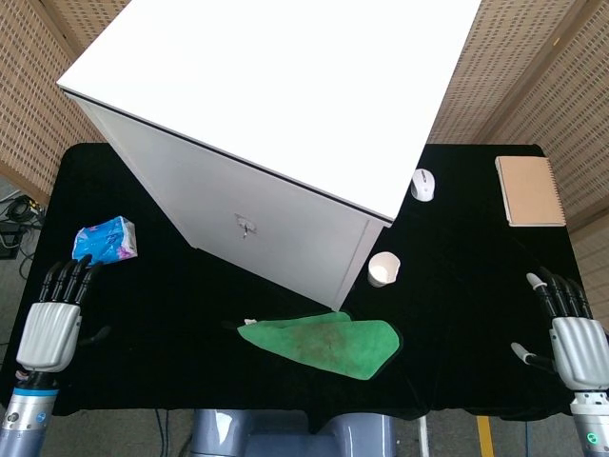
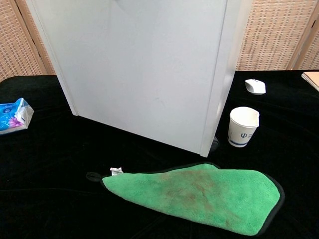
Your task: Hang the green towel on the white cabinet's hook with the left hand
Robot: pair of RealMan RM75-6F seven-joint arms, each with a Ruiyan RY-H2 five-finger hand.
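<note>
The green towel (image 1: 324, 343) (image 2: 199, 196) lies flat on the black table in front of the white cabinet (image 1: 276, 105) (image 2: 144, 69), its black hanging loop (image 2: 92, 176) pointing left. A small metal hook (image 1: 245, 227) sticks out of the cabinet's front face. My left hand (image 1: 52, 319) hovers at the table's left edge, far left of the towel, fingers straight and apart, holding nothing. My right hand (image 1: 571, 328) is at the right edge, likewise open and empty. Neither hand shows in the chest view.
A blue tissue pack (image 1: 105, 240) (image 2: 12, 115) lies just ahead of my left hand. A paper cup (image 1: 383, 269) (image 2: 243, 126) stands by the cabinet's right corner, a white mouse (image 1: 422, 185) (image 2: 255, 86) behind it. A brown notebook (image 1: 529, 190) is at the back right.
</note>
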